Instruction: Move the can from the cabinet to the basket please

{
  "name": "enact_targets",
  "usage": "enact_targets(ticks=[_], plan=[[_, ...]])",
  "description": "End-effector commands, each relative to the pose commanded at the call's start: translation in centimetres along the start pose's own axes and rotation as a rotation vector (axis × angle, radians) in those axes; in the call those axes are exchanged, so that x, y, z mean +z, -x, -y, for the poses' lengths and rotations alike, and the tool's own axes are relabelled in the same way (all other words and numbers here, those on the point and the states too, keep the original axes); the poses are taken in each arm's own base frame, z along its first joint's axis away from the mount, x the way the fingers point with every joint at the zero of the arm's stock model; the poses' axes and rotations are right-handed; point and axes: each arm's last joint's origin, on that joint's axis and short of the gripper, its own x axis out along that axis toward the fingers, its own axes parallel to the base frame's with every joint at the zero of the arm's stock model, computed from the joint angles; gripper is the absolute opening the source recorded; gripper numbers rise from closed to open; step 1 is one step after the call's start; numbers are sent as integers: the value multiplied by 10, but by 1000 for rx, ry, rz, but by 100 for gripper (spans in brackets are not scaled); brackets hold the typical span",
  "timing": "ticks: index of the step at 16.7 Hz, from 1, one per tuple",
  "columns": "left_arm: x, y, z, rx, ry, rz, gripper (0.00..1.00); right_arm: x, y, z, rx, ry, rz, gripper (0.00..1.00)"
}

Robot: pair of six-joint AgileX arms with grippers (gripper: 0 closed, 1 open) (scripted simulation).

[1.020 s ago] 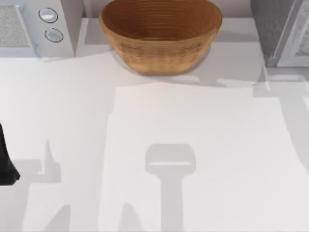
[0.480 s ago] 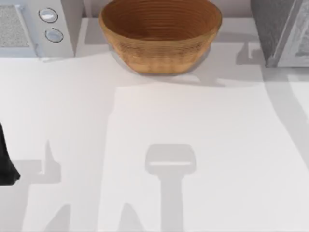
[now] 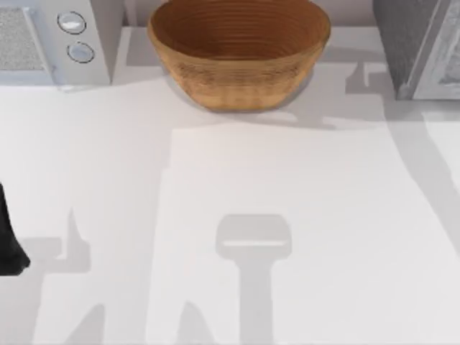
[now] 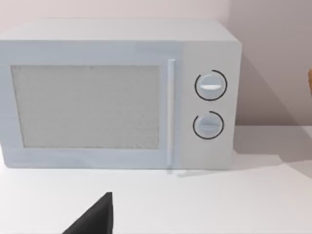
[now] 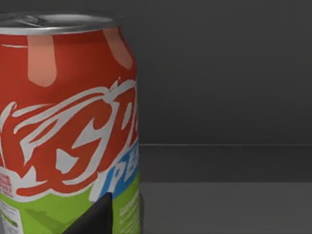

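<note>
White microwave (image 4: 119, 95), two round knobs, back left on white table (image 3: 287, 215).

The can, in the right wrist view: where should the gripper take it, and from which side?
Probably round the red mid-body of the can, from the side. It stands upright on the dark floor of the cabinet, and its rounded wall suits opposing fingers.

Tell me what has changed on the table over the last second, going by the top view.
Only shadows moved: the one near the cabinet slid from just below its front corner up and left toward the basket, and the long shadow at the table's right drew in leftward. The basket, the cabinet, the white appliance and the left arm at the left edge stayed put. Nothing was visibly taken or released.
</note>
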Motion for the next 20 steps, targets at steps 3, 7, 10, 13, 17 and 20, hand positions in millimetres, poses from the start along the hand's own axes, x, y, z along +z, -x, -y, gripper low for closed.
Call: enact_targets(ticks=[3, 7, 10, 13, 17, 20], plan=[[0, 0, 0, 0, 0, 0, 100, -2, -7, -28, -4, 1, -3, 100], [0, 0, 0, 0, 0, 0, 100, -6, -10, -65, -5, 4, -7, 100], [0, 0, 0, 0, 0, 0, 100, -7, -10, -69, -5, 4, -5, 100], [0, 0, 0, 0, 0, 0, 100, -7, -11, -67, -6, 4, -7, 100], [0, 0, 0, 0, 0, 0, 100, -5, -39, -70, -5, 4, -5, 100], [0, 0, 0, 0, 0, 0, 100, -7, -65, -69, -5, 4, -6, 100]])
